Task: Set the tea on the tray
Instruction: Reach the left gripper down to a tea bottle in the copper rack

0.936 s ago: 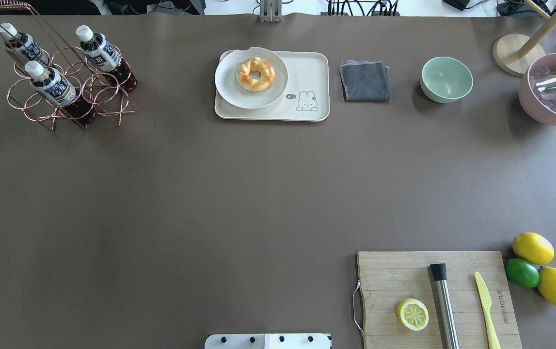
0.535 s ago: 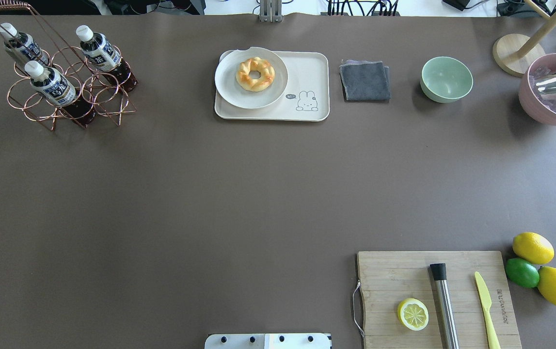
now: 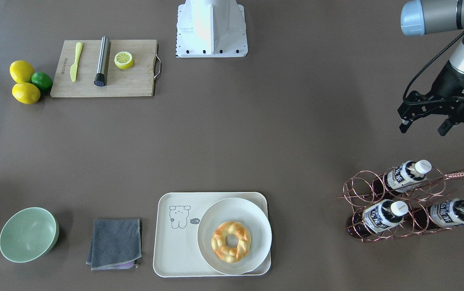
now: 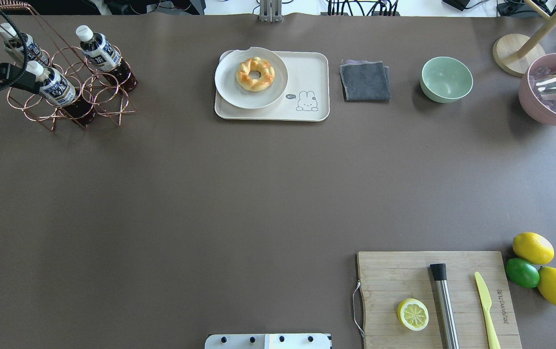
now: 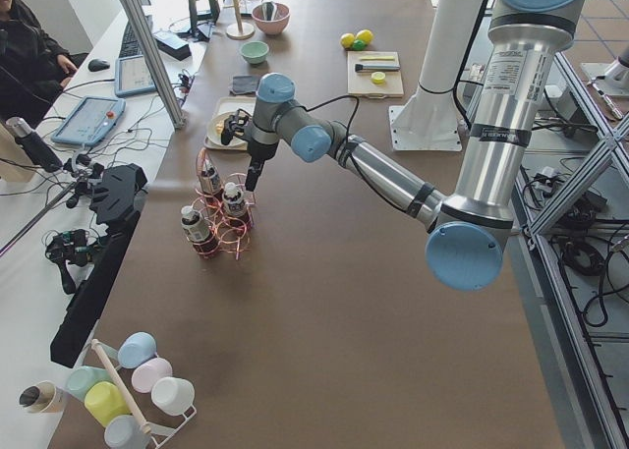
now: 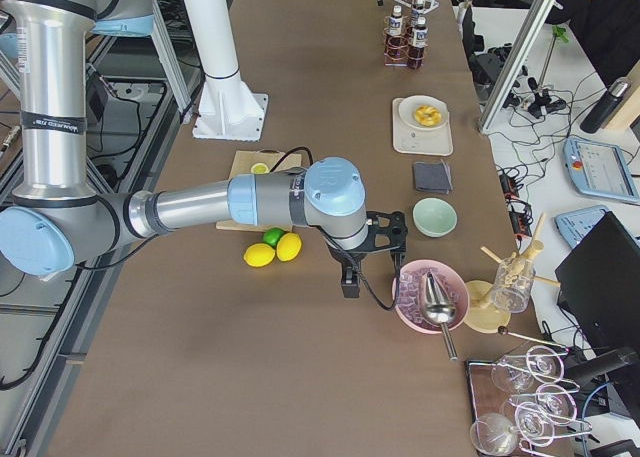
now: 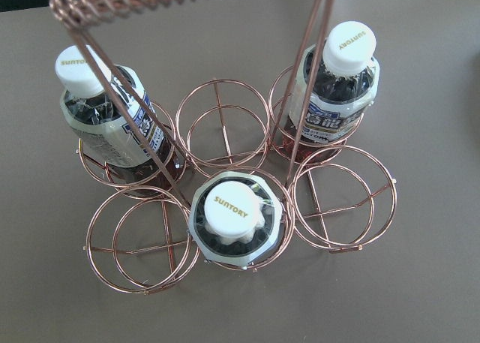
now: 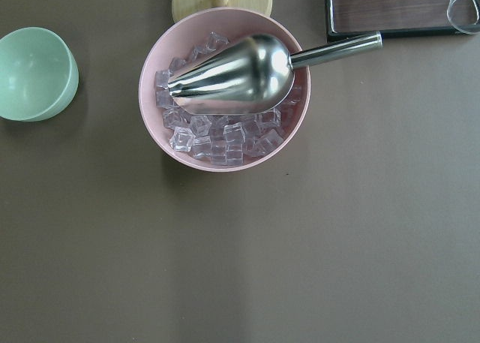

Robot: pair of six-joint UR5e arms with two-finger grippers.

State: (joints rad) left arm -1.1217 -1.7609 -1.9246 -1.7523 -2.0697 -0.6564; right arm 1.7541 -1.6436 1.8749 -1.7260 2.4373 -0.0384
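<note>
Three tea bottles stand in a copper wire rack (image 4: 113, 104): one nearest the tray (image 4: 98, 51) (image 3: 405, 174), one in front (image 4: 55, 86) (image 7: 232, 223), one at the back (image 4: 20, 46). The cream tray (image 4: 312, 68) (image 3: 175, 246) lies at the table's far middle. My left gripper (image 3: 422, 127) (image 4: 13, 77) is open and empty, above the rack's outer side. The left wrist view looks straight down on the bottle caps. My right gripper (image 6: 368, 259) shows only in the exterior right view, near the pink bowl; it is open.
A round plate (image 4: 229, 92) with a doughnut (image 4: 255, 73) covers the tray's left half. Beside the tray are a grey cloth (image 4: 365, 80), a green bowl (image 4: 446, 79) and a pink ice bowl with scoop (image 8: 225, 95). A cutting board (image 4: 394, 276) and citrus fruit (image 4: 532, 248) lie near me.
My left gripper has come into the overhead view at the left edge and now hangs over the bottle rack. The bottles, rack and tray have not moved.
</note>
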